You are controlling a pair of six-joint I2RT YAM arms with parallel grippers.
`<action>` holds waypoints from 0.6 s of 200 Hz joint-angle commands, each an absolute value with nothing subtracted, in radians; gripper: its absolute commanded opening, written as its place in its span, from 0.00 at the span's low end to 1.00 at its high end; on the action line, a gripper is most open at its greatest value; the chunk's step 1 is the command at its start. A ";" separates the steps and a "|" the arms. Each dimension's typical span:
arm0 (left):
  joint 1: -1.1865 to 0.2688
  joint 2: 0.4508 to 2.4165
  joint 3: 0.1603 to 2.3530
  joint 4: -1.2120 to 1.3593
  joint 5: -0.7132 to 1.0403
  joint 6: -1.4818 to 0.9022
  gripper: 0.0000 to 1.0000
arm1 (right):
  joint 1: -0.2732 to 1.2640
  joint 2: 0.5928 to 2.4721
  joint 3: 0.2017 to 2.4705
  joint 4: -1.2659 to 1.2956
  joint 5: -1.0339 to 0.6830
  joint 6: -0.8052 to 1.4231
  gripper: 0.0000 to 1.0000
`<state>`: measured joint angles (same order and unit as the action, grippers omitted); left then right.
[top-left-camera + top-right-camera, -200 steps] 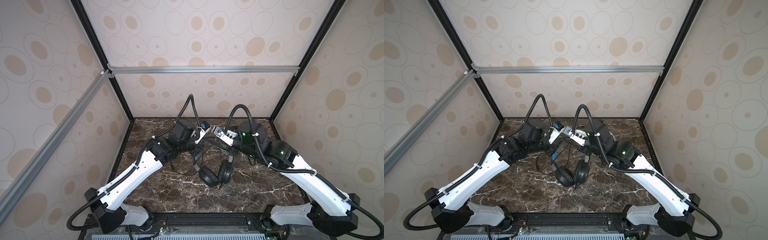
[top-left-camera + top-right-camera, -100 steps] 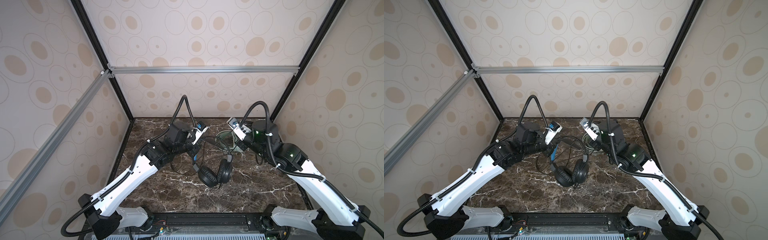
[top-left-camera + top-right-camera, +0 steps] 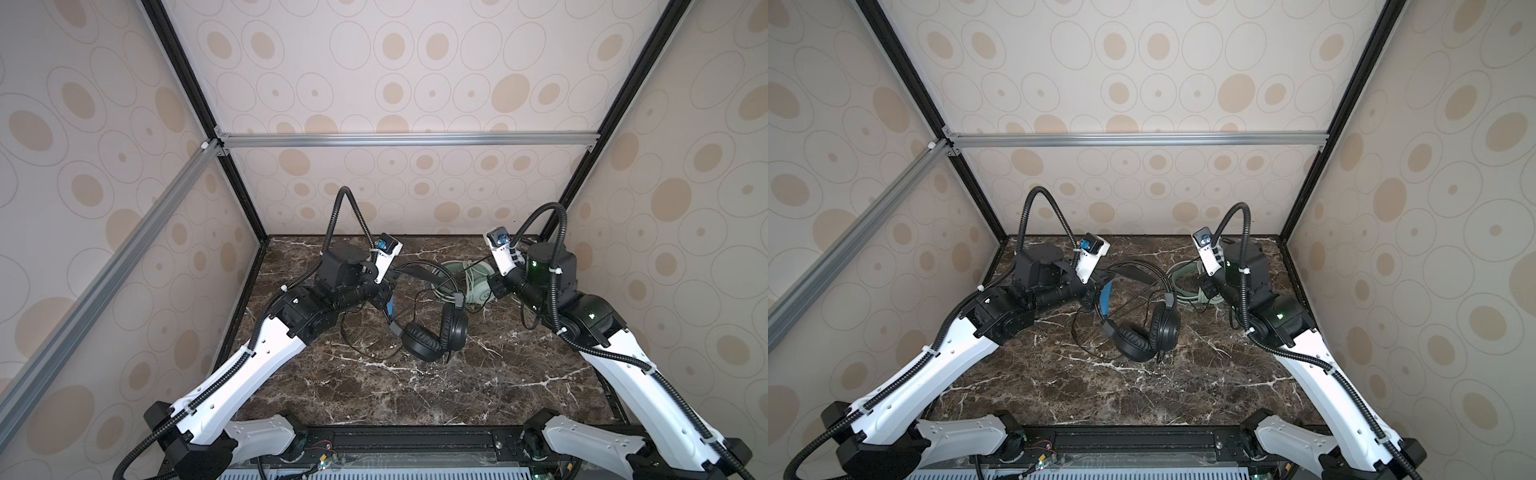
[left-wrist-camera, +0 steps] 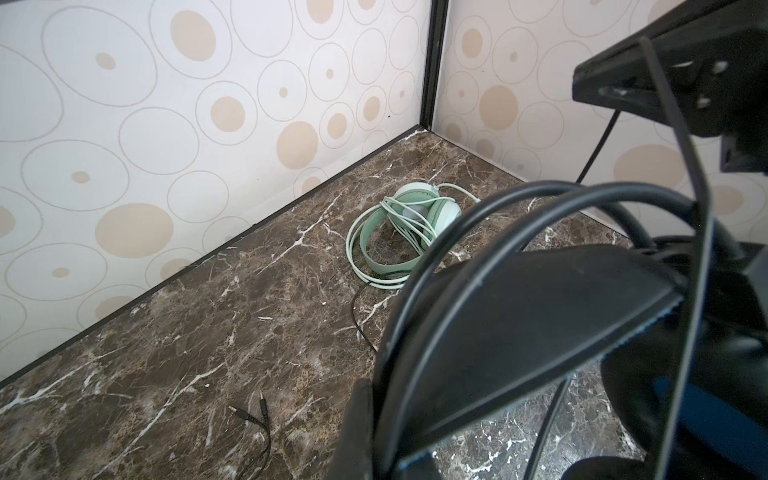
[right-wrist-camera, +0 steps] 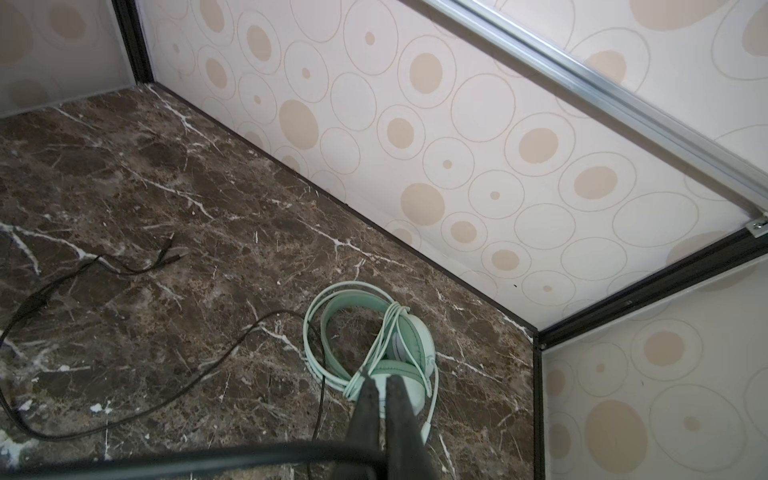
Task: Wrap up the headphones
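The black headphones (image 3: 432,336) hang mid-table with their ear cups low over the marble. My left gripper (image 3: 384,297) is shut on their blue-lined headband (image 4: 519,311), which fills the left wrist view. My right gripper (image 3: 493,286) is shut on their thin black cord (image 5: 249,457), which runs taut back to the headset. It hovers just over the mint-green headphones (image 5: 374,345), which lie at the back right with their pale cord looped round them. In both top views that headset (image 3: 1187,278) is partly hidden behind my right wrist.
Loose black cord ends in two plugs (image 4: 253,411) on the marble near the back wall, also visible as plugs (image 5: 166,253) in the right wrist view. Patterned walls enclose the table on three sides. A black rail (image 3: 415,436) runs along the front.
My right gripper has swung from beside the left gripper out to the right, over the mint-green headset, drawing the black cord with it. The left arm has shifted slightly left, still holding the headband.
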<state>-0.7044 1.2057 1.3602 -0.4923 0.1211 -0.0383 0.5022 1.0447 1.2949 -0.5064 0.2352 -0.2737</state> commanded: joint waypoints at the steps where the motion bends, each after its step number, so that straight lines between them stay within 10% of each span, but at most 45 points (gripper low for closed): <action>1: -0.695 1.158 1.365 -0.486 0.158 -0.061 0.00 | 0.447 0.985 1.266 -0.393 0.294 -0.199 0.00; 120: -0.686 1.164 1.458 -0.422 0.248 -0.120 0.00 | 0.413 1.006 1.184 -0.294 0.183 -0.096 0.14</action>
